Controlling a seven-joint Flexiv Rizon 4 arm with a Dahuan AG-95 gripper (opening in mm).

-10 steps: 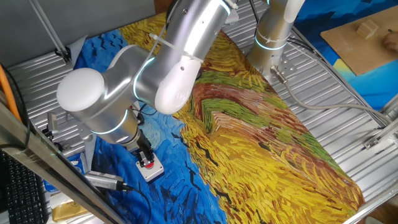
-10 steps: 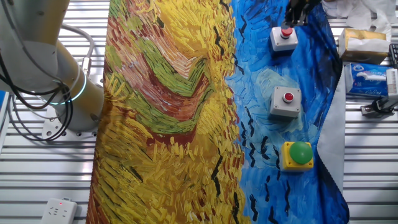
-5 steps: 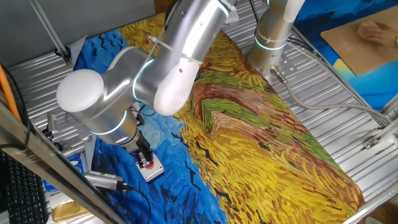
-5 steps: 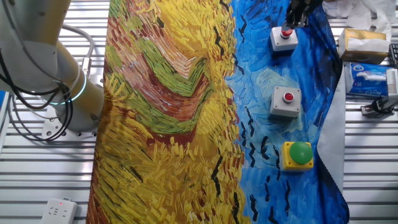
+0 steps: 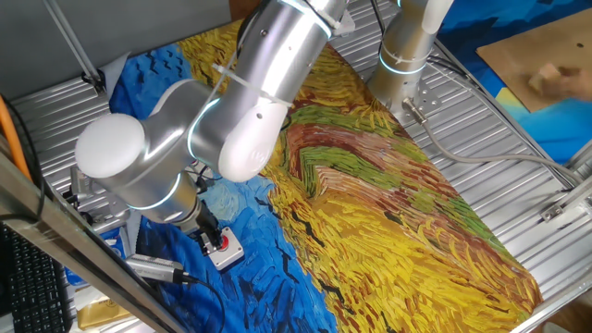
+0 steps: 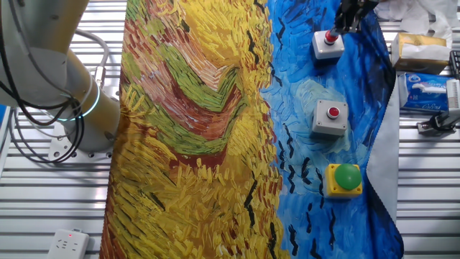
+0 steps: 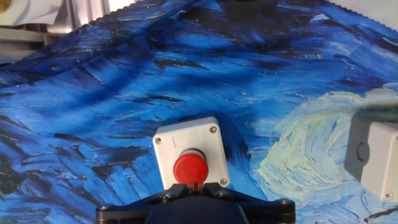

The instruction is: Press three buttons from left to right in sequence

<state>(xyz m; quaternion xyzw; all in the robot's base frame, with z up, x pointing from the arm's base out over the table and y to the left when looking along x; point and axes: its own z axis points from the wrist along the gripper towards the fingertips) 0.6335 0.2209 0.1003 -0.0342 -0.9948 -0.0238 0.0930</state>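
Buttons: two red [image 6: 328, 44] [image 6: 332, 118], one green [image 6: 346, 178]; gripper [image 6: 343, 23] closed.

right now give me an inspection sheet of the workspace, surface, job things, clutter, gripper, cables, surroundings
surface: painted cloth, blue and yellow, over a slatted metal table.
job's things: three button boxes in a row on the blue part: far red button, middle red button, green button on a yellow box.
clutter: tissue packs beside the cloth; white power strip at a table corner.
grippers: gripper right above the far red button; fingers closed, contact cannot be told.
cables: black cables loop by the arm base.
surroundings: cardboard sheet beyond the table, something blurred on it.
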